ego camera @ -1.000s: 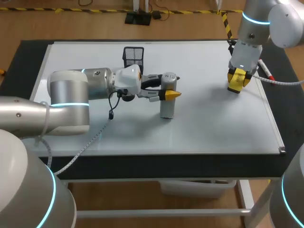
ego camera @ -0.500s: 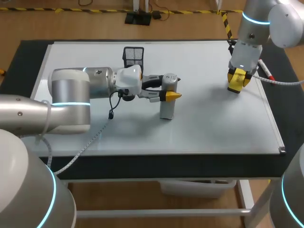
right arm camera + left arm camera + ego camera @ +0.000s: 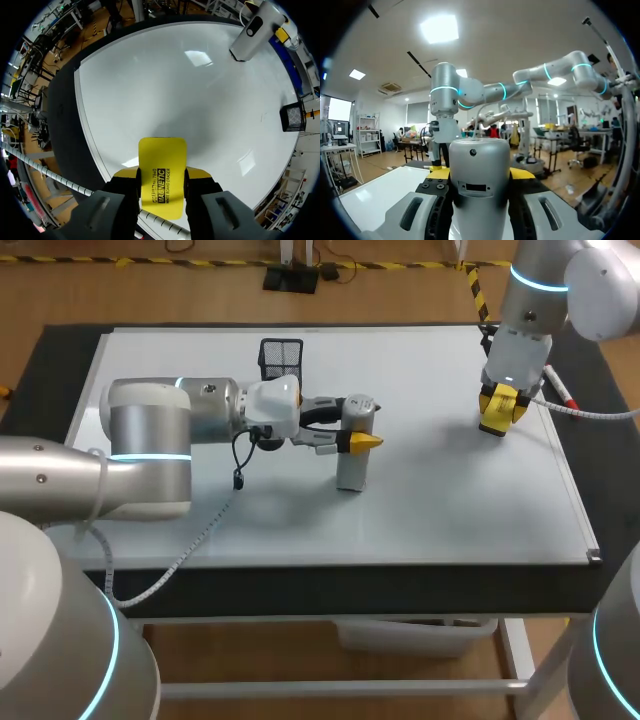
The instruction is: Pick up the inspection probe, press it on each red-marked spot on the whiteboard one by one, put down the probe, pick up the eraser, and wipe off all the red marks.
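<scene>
Left tool (image 3: 352, 437) was clamped on the inspection probe (image 3: 351, 468), one finger on each side of the grey body. The probe stood upright with its base on the whiteboard (image 3: 450, 510), mid-board and a little right of centre. Right tool (image 3: 499, 406) gripped the yellow eraser (image 3: 162, 155) from both sides, over the far right part of the board. I couldn't tell whether the eraser face touched the surface. I saw no red marks on the board in the head or right wrist view; they were either wiped off or hidden under the eraser or probe.

My read: probing was finished, leaving the probe put-down and a wipe check.

How I'd have run it:
- Release the probe only with its base flat on the board. It looked tall and narrow, so likely tippy.
- Open the fingers wide and back straight out to the left, with no lift or twist.
- Watch the black mesh basket (image 3: 281, 358), just on the far side of the left wrist.
- Eraser: face flat, light even pressure, overlapping strokes.
- Stop short of the right frame; a marker pen (image 3: 558, 387) lay just off it on the tabletop (image 3: 65, 365).
- Keep the right arm's sweep well apart from the standing probe.
</scene>
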`<state>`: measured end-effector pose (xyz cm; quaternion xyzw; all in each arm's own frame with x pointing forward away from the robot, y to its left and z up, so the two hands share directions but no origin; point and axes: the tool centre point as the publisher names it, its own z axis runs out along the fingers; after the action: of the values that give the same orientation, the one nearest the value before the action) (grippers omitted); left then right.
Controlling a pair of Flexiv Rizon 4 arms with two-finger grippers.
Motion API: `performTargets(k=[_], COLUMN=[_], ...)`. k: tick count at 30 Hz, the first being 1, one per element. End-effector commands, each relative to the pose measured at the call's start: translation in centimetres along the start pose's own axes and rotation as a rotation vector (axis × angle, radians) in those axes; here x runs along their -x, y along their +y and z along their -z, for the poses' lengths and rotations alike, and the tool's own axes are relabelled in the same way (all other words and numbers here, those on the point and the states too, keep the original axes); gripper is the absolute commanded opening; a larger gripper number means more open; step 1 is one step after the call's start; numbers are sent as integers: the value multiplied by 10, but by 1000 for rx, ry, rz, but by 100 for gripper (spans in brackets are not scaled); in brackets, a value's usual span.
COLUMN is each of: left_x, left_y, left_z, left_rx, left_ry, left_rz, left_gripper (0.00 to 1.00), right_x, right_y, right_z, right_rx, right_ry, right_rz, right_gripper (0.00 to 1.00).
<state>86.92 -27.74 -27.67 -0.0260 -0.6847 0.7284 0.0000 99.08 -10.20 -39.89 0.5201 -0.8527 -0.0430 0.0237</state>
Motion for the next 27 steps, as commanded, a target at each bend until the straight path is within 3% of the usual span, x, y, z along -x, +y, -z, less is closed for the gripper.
performTargets(k=[1, 11, 18, 27], left_x=[1, 1, -1, 9], left_y=[-1, -2, -16, -34], left_z=[0, 0, 3, 42], left_rx=[2, 0, -27, -67], left_ry=[3, 3, 9, -36], left_rz=[1, -1, -16, -22], left_gripper=[0, 0, 0, 0], right_x=[0, 0, 0, 0], right_y=[-1, -1, -1, -1], right_z=[1, 1, 1, 1], right_rx=[-1, -1, -1, -1], right_ry=[5, 5, 5, 5], right_rz=[2, 2, 2, 2], right_gripper=[0, 0, 0, 0])
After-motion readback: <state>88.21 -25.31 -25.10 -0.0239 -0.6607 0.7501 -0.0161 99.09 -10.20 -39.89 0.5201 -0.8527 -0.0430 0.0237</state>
